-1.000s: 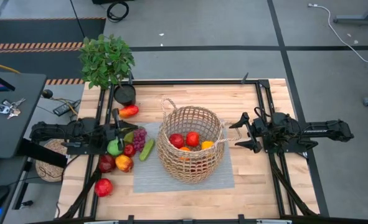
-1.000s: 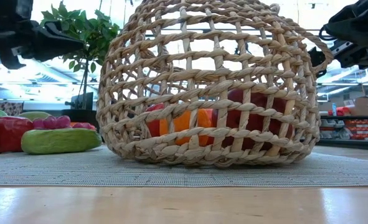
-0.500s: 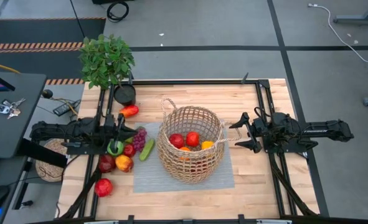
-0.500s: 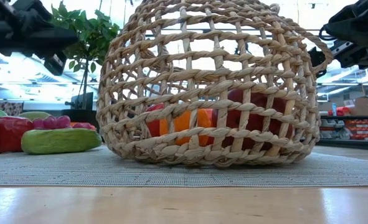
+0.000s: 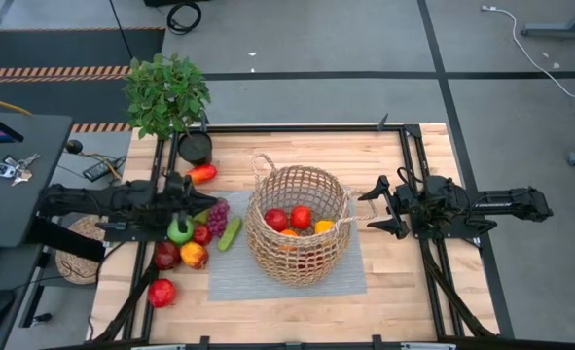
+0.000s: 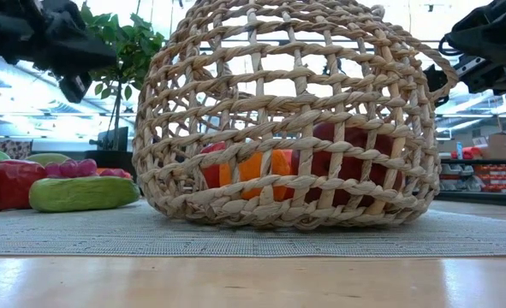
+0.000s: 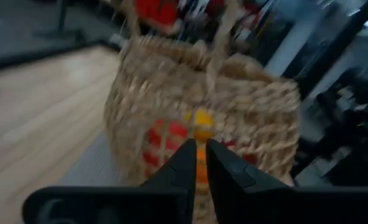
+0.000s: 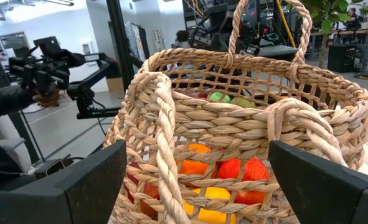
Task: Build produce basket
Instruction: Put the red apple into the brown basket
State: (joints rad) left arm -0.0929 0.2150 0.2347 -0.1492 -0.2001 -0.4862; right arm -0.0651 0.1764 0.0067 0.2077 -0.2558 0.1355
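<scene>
The tan wicker basket [image 5: 297,226] stands on a grey mat [image 5: 231,280] at mid-table. It holds red apples [image 5: 276,220] and an orange [image 5: 323,227]. More produce lies left of it: a green apple [image 5: 179,231], purple grapes [image 5: 216,212], a cucumber [image 5: 230,233], a red-orange pepper [image 5: 201,174] and red apples [image 5: 161,292]. My left gripper [image 7: 199,149] is shut and holds nothing. It hovers level over this produce and points at the basket. My right gripper [image 5: 368,209] stands open and level just right of the basket, its fingers on either side of the near loop handle [image 8: 165,124].
A leafy potted plant [image 5: 167,92] and a black pot [image 5: 195,146] stand at the far left corner. Black frame rails [image 5: 409,156] run along the table's sides. Bare wood [image 5: 297,311] lies between the mat and the near edge.
My left gripper has rolled about its own axis above the produce beside the basket. The basket, the produce and my right arm have kept still.
</scene>
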